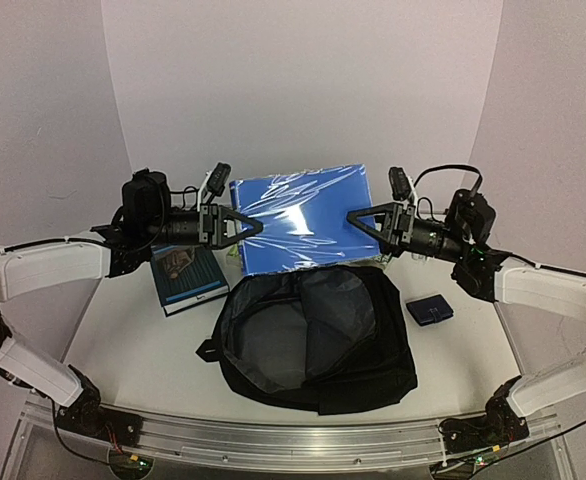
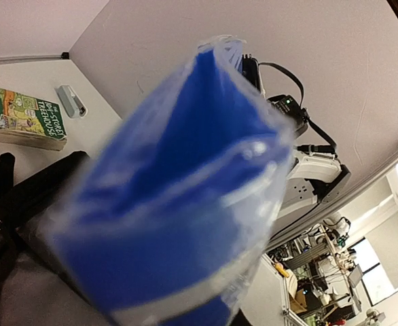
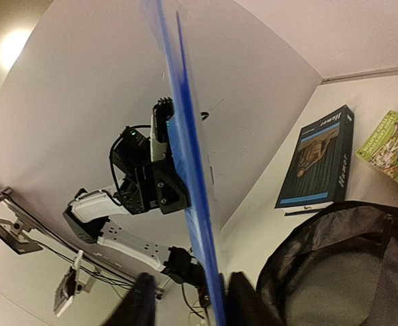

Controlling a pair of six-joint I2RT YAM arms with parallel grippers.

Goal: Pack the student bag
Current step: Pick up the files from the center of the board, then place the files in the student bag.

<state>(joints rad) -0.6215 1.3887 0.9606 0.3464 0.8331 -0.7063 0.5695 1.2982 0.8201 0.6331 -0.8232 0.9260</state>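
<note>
Left claw (image 1: 248,226) pinches and right claw (image 1: 358,218) is open around blue folder (image 1: 303,215), hiding bag (image 1: 313,345) rim.

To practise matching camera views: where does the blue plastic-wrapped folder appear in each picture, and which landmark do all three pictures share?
Top external: the blue folder is at the centre, raised, just beyond the open student bag.
Left wrist: the blue folder fills the middle, close and blurred.
Right wrist: the blue folder is seen edge-on, as a thin strip running from top to bottom.
Shared landmark: the student bag, at lower left in the left wrist view and lower right in the right wrist view.
</note>
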